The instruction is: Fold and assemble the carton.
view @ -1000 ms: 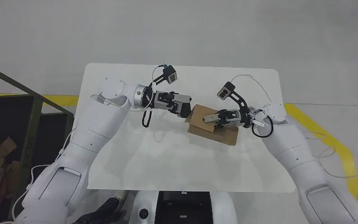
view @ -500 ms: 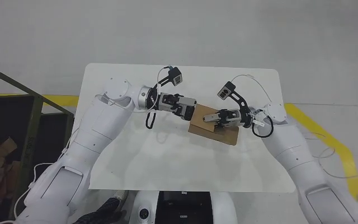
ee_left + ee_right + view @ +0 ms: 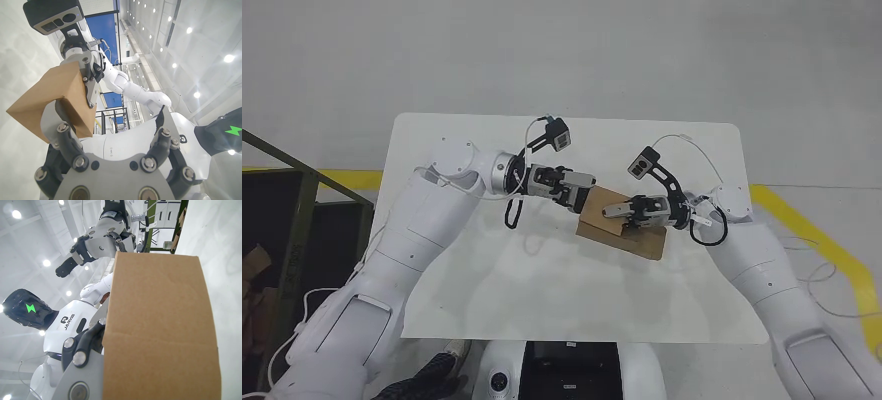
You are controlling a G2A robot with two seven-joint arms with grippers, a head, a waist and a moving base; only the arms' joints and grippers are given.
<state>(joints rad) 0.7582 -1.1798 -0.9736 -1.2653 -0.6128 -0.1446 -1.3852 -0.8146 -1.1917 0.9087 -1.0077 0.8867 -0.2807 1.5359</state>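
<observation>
A brown carton [image 3: 622, 224] is held partly folded above the white table [image 3: 462, 270], right of centre. My right gripper [image 3: 620, 212] sits on top of it, shut on a carton panel. In the left wrist view that gripper [image 3: 90, 94] clamps the upper face of the carton [image 3: 47, 100]. My left gripper [image 3: 579, 196] is open at the carton's left edge. One of its fingers [image 3: 56, 111] presses against the cardboard and the other finger [image 3: 164, 121] stands free. From the right wrist, the carton [image 3: 160, 323] rises as a broad panel, with the left gripper [image 3: 92, 260] open behind its far edge.
A dark green frame [image 3: 282, 200] holding cardboard scraps stands off the table's left side. A yellow floor line [image 3: 787, 210] runs past the right edge. The table's front and left parts are bare.
My left gripper has moved right and now touches the carton's left edge. The right gripper has stayed on the carton, which has barely shifted.
</observation>
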